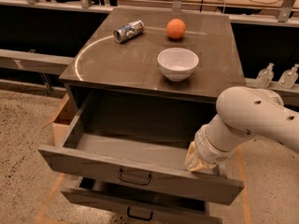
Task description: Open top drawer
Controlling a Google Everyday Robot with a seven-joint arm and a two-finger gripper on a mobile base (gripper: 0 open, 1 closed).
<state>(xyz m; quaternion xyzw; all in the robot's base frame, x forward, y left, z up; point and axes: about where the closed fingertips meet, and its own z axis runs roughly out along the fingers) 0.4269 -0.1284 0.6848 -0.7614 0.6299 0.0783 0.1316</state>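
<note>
"Camera view: where is the top drawer [93, 164]?"
"Pulled well out from under the desk [117, 64], above the lower drawer [93, 200]. The tool [200, 158] sits inside its near right corner, behind the front; spread or closed, I cannot tell."
"How will it handle?"
"Likely stiff, heavyish wood on slides; take the small black handle [134, 177] at centre."
"Any writing?"
"None legible on the can [128, 31]."

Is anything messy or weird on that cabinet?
The can lies tipped on its side on the cabinet top, near the back left. The lower drawer hangs open too, beneath the pulled-out top drawer. The end effector sits at the top drawer's front right corner. Nothing looks spilled or broken.
</note>
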